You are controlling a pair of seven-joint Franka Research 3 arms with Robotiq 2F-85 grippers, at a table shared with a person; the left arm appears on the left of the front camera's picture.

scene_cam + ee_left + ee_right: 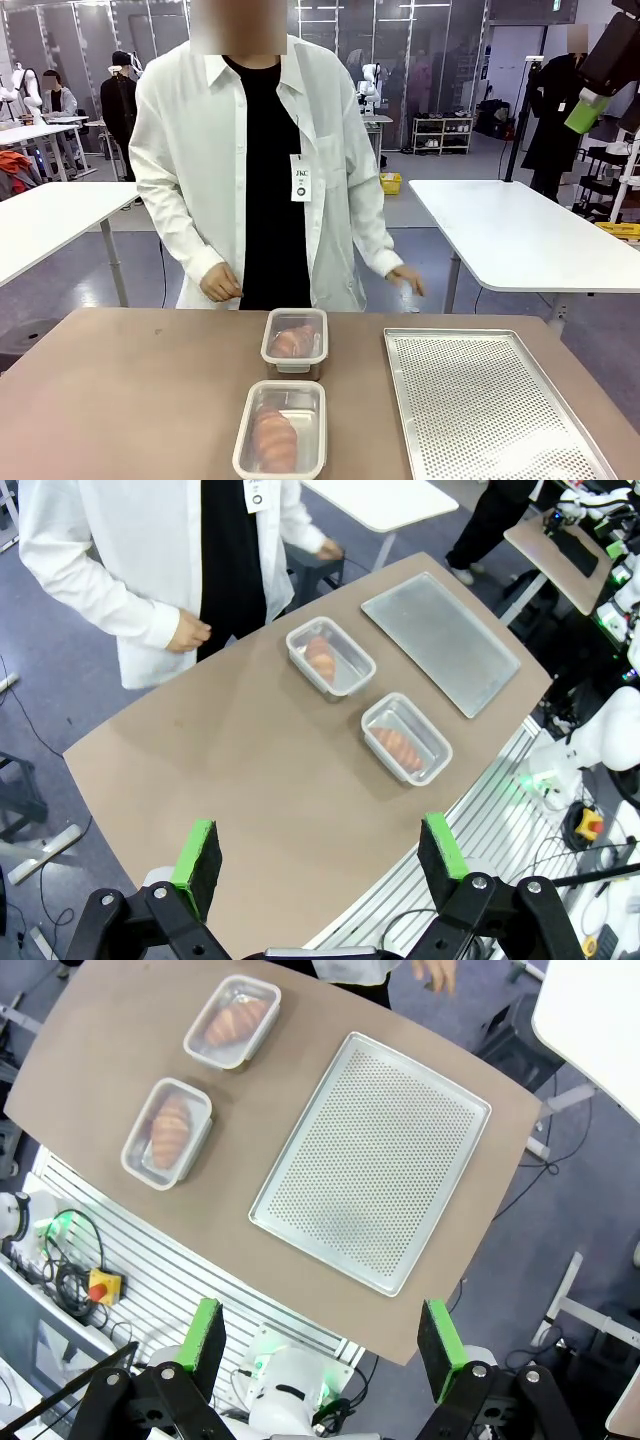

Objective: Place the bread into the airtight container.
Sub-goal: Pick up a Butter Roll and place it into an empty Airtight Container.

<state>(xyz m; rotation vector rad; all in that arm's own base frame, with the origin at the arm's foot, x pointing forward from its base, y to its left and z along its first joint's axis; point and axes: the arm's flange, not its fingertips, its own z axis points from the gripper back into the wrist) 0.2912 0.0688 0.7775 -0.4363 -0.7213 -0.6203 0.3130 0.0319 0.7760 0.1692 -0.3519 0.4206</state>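
Note:
Two clear airtight containers stand on the brown table, each with a golden bread inside. The far container [294, 342] [330, 657] [232, 1021] holds one bread [293, 341], and the near container [281, 429] [406, 738] [167, 1132] holds another bread [274, 438] [170, 1129]. My left gripper [320, 865] hangs open high above the table's near edge. High over the tray side, my right gripper [325, 1345] is open too. Both have nothing between their green pads.
A perforated metal tray [490, 405] [441, 640] [372, 1160] lies bare on the table's right part. A person in a white shirt stands at the far edge, hands [220, 284] at waist height. White tables stand behind.

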